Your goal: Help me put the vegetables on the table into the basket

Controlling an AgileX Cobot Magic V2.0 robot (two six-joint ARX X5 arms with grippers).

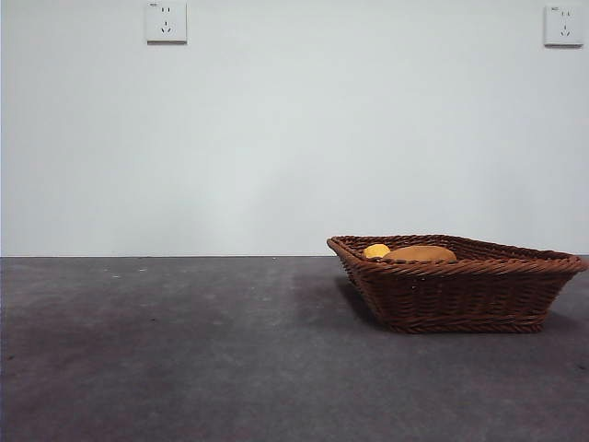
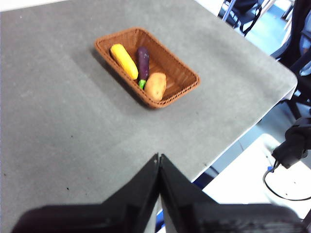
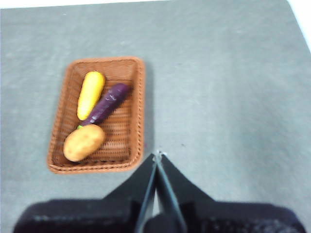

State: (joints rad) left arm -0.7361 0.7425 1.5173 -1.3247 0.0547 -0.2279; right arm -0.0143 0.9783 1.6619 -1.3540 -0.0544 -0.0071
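Basket (image 3: 97, 114) on table (image 3: 223, 73), holding potato (image 3: 83, 142), yellow corn-like piece (image 3: 91, 94), purple vegetable (image 3: 108, 104). Left gripper (image 2: 159, 158) and right gripper (image 3: 157, 155) pinched closed, empty, high above; right nearer basket. Nothing left outside.

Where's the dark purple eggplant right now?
The dark purple eggplant lies inside the reddish-brown woven wicker basket, between the yellow corn-like piece and the tan oval potato; the basket rim hides it from the front view.
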